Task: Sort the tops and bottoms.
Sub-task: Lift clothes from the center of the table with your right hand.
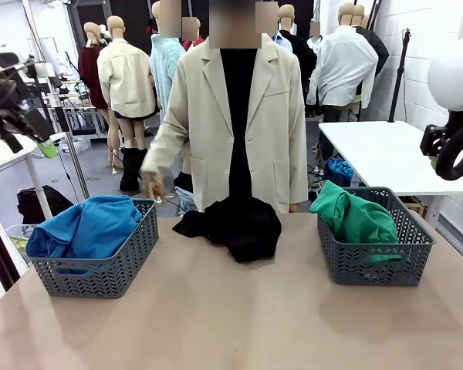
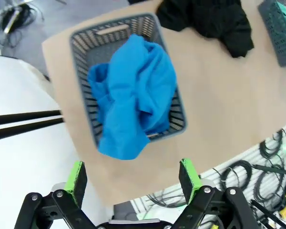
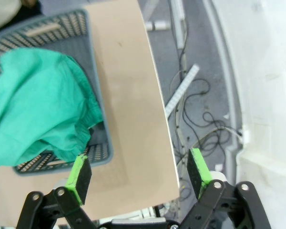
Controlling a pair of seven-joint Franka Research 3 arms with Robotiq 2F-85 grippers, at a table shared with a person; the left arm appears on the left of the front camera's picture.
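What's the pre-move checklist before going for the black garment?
1. Black garment loose on the table, between baskets: ok.
2. Left gripper jaws open, nothing held: ok.
3. Right gripper jaws open, nothing held: ok.
4. Blue garments in left basket: ok.
5. Green garment in right basket, room for more: ok.
6. Person's hand clear of black garment: ok.

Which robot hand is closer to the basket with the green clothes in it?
The right gripper. It hangs open just above and beside the basket with the green garment. The left gripper hangs open over the other basket, across the table.
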